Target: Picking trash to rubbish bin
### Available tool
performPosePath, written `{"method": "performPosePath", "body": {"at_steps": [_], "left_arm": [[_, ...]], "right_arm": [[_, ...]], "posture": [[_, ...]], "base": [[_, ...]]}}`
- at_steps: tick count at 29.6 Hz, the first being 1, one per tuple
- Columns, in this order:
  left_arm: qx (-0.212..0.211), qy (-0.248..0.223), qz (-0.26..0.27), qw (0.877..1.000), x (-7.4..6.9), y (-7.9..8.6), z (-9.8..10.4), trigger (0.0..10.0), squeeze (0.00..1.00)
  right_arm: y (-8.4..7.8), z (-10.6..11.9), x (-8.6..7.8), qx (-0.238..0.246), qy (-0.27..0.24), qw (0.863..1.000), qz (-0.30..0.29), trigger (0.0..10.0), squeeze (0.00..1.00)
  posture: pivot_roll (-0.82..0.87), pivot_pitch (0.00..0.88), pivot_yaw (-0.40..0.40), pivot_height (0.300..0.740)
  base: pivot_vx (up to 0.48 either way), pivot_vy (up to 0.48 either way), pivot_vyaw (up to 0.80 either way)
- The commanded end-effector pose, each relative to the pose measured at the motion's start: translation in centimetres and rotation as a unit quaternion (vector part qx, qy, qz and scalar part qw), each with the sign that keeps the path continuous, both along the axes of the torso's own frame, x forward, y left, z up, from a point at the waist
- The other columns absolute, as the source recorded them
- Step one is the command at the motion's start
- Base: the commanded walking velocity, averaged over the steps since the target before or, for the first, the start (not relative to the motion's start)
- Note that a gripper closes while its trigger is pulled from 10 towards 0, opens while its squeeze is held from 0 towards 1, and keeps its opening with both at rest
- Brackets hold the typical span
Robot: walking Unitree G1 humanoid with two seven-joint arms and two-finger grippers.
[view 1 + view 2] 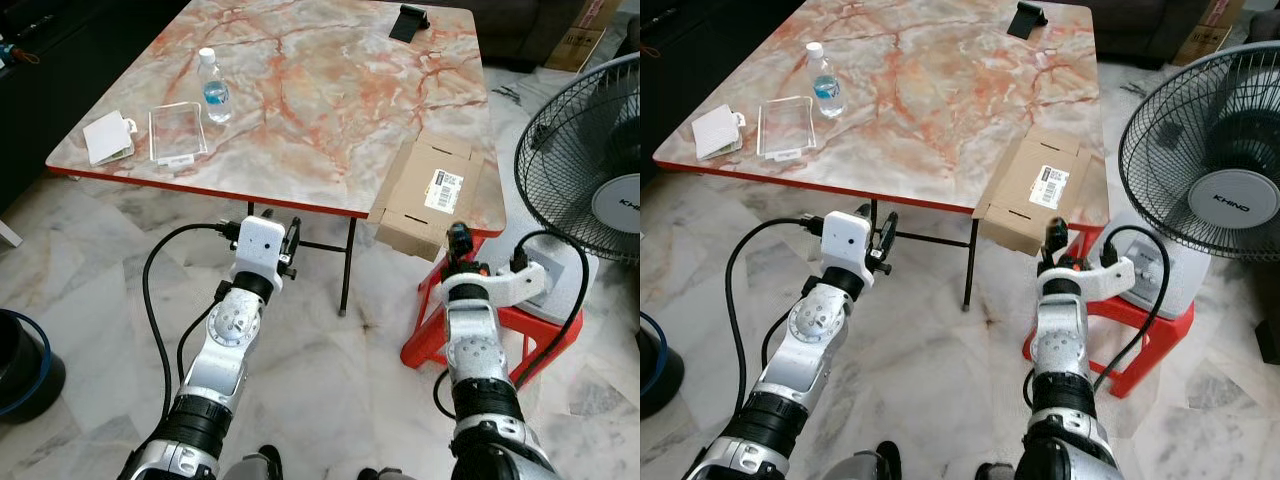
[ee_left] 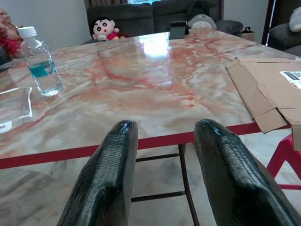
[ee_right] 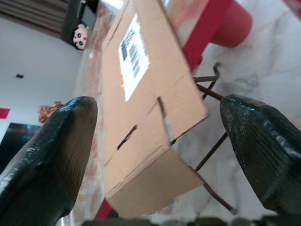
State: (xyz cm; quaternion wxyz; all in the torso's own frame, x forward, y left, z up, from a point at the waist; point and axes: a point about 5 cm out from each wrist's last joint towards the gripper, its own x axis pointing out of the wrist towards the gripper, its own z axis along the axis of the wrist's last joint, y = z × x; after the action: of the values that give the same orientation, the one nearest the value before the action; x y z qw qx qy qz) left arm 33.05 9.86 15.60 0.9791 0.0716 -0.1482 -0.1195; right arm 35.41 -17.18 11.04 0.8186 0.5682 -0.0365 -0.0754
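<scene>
A flattened cardboard box (image 1: pixel 430 195) with a white label lies on the marble table's (image 1: pixel 320 110) near right corner and overhangs the edge. My right gripper (image 1: pixel 458 238) is open just in front of and below that overhanging corner, with the cardboard (image 3: pixel 141 94) showing between its fingers. My left gripper (image 1: pixel 292 243) is open, low in front of the table's red front edge, holding nothing. Toward the table's left stand a water bottle (image 1: pixel 213 88), a clear plastic tray (image 1: pixel 177 133) and a white packet (image 1: pixel 107 137). A dark round bin (image 1: pixel 20 365) with a blue rim sits on the floor at the far left.
A standing fan (image 1: pixel 590 170) is close on the right, on a red stool (image 1: pixel 520 320). A black object (image 1: pixel 408 20) lies at the table's far edge. Thin metal table legs (image 1: pixel 347 265) cross under the top. Marble floor lies open between me and the bin.
</scene>
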Motion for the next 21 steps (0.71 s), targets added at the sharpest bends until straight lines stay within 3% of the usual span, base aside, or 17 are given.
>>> {"method": "performPosePath", "body": {"at_steps": [1,21], "left_arm": [[0.000,0.007,-0.008,1.000,-0.20,-0.26,-0.38,10.0,0.00],[0.009,0.004,-0.017,1.000,-0.26,-0.59,-0.28,10.0,0.00]], "right_arm": [[0.22,0.22,0.09,-0.004,-0.007,1.000,0.008,10.0,0.00],[0.89,0.21,0.26,-0.017,-0.013,0.999,0.024,10.0,0.00]], "posture": [[0.11,0.164,-0.012,0.740],[0.12,0.167,-0.006,0.740]], "base": [[0.000,0.000,0.00],[0.000,0.000,0.00]]}}
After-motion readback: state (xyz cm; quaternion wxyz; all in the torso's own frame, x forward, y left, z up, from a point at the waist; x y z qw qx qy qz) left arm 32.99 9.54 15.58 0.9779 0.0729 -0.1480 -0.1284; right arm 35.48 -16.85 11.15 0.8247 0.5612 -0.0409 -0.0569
